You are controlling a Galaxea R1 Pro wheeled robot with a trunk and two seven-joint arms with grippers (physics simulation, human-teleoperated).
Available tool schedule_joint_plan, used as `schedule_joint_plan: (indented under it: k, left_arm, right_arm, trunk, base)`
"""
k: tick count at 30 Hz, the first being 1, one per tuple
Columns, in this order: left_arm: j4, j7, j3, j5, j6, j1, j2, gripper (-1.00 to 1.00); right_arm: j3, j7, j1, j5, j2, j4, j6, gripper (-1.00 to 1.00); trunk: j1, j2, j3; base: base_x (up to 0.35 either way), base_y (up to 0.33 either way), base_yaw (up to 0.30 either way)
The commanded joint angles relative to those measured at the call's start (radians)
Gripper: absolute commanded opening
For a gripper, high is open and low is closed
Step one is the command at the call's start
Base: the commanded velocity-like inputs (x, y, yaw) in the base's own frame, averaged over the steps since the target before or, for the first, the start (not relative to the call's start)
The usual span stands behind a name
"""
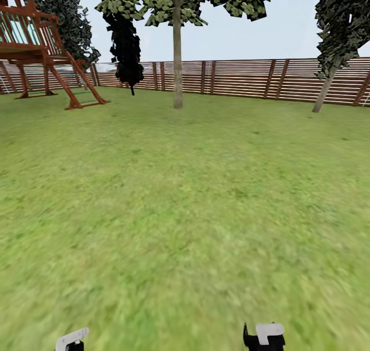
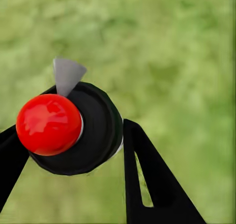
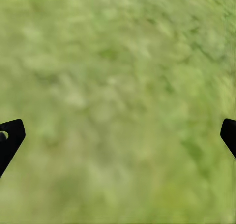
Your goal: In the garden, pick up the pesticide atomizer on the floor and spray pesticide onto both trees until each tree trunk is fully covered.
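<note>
My left gripper (image 2: pixel 69 135) is shut on the pesticide atomizer (image 2: pixel 73 130), a black round body with a glossy red ball cap and a grey cone nozzle, held over blurry grass. The right gripper (image 3: pixel 121 133) is open above bare grass with nothing between its black fingertips (image 3: pixel 11 135). Across the lawn a tree with a straight grey-tan trunk (image 1: pixel 177 63) stands before the fence. Another tree with a slanted grey trunk (image 1: pixel 324 91) stands at the far right. The white ends of both arms peek in at the lower edge of the head view.
A brown slat fence (image 1: pixel 241 78) closes the far side of the lawn. A red-brown wooden play tower with ladder (image 1: pixel 46 53) stands at the far left. A black narrow tree (image 1: pixel 126 48) rises beside it. Open grass (image 1: pixel 185 212) stretches between me and the trees.
</note>
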State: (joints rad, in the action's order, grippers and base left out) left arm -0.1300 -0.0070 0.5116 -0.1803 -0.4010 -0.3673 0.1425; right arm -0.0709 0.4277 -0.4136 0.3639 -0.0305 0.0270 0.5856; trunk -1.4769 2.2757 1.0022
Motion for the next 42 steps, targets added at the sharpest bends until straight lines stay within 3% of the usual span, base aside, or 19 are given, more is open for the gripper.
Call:
schedule_joint_plan:
  k: [1, 42]
  left_arm:
    - [0.001, -0.001, 0.008, -0.010, -0.004, -0.001, 0.000, -1.00]
    - [0.001, -0.001, 0.008, -0.010, -0.004, 0.004, 0.005, -1.00]
  right_arm:
    - [-0.007, 0.005, -0.001, 0.010, 0.000, -0.001, 0.002, 1.00]
    - [-0.008, 0.005, -0.001, 0.010, 0.000, -0.001, 0.002, 1.00]
  trunk:
    - [0.000, 0.000, 0.001]
    - [0.000, 0.000, 0.001]
  base:
    - [0.342, 0.000, 0.000]
    - [0.342, 0.000, 0.000]
